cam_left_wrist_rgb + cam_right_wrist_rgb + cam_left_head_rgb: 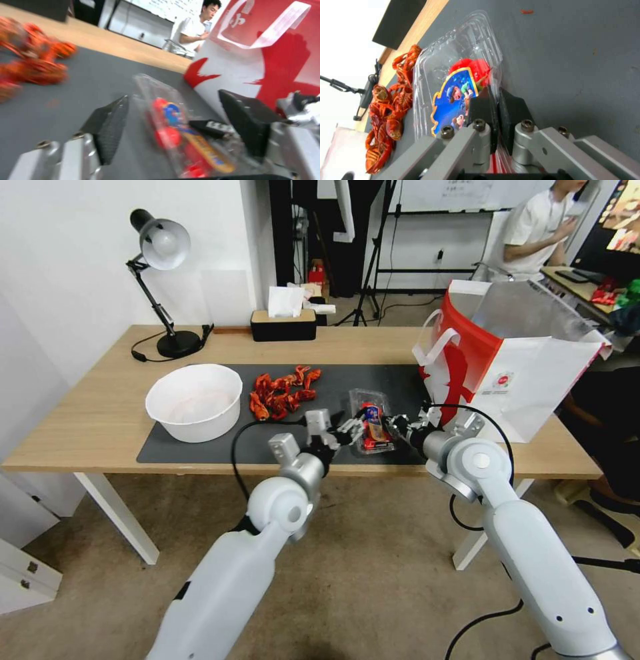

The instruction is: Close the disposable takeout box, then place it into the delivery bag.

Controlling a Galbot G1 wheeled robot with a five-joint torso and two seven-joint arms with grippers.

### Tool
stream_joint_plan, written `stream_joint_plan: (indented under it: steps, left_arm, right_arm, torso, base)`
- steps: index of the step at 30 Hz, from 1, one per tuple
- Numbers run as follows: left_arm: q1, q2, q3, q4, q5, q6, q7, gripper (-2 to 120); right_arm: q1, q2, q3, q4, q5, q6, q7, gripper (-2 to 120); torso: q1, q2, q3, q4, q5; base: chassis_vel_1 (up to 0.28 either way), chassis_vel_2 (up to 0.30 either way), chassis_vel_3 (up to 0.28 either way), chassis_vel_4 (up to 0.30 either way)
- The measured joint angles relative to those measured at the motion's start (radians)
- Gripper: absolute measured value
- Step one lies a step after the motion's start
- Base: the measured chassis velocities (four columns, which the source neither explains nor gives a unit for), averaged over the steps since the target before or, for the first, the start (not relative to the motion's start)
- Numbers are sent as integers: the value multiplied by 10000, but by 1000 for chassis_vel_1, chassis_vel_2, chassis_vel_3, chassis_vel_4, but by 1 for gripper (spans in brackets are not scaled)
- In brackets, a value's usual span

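Lying shut at the mat's (200, 450) near edge, left of the bag (527, 380): box (371, 428). Right gripper (495, 110) pinching its right rim, left gripper (180, 127) gaping around it. Risking thin plastic slipping or popping open.

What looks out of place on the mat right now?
A pile of red crayfish lies loose on the dark mat, beside the white bowl rather than in it. The takeout box sits flat near the mat's front edge, the right end effector pinched on its rim.
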Motion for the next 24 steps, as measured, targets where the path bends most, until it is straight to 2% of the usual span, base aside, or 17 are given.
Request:
stream_joint_plan:
  steps: [1, 2, 4, 6, 7, 16, 22, 24]
  left_arm:
    - [319, 166, -243, -196, 740, -100, 235, 82]
    - [319, 166, -243, -196, 740, -100, 235, 82]
    - [761, 438, -555, -466, 1676, -327, 531, 91]
    - [802, 466, -581, -495, 1739, -345, 549, 91]
    - [1135, 694, -771, -752, 2115, -445, 632, 98]
    - [2646, 1490, -1689, -1971, 3961, -836, 701, 100]
    - [3437, 1644, -2239, -2412, 4751, -1009, 712, 100]
    - [4077, 1636, -2564, -2567, 5291, -1313, 679, 100]
  right_arm:
    - [-11, 23, 2, 5, -32, 0, 0, 0]
    - [-11, 23, 2, 5, -32, 0, 0, 0]
    - [-18, 56, 3, 15, -66, 0, 1, 0]
    - [-18, 58, 3, 15, -68, 0, 1, 0]
    - [-15, 86, 3, 15, -93, 0, 4, 0]
    - [-34, 167, 61, 18, -160, 0, 0, 0]
    - [-138, 227, 198, 87, -151, 2, -15, 0]
    - [-238, 278, 320, 170, -110, 2, -15, 0]
  torso:
    - [-1, 0, 0, 1, -2]
    - [-1, 0, 0, 1, -2]
    - [-1, 0, 0, 1, -2]
    - [-1, 1, 0, 1, -3]
    - [-1, 2, 0, 0, 0]
    - [-1, 2, 0, 1, 0]
    - [-1, 2, 0, 3, 3]
    - [-1, 1, 0, 4, 2]
  base:
    - [0, 0, 0, 0]
    - [0, 0, 0, 0]
    - [0, 0, 0, 0]
    - [0, 0, 0, 0]
    - [0, 0, 0, 0]
    - [0, 0, 0, 0]
    - [0, 0, 0, 0]
    - [0, 0, 0, 0]
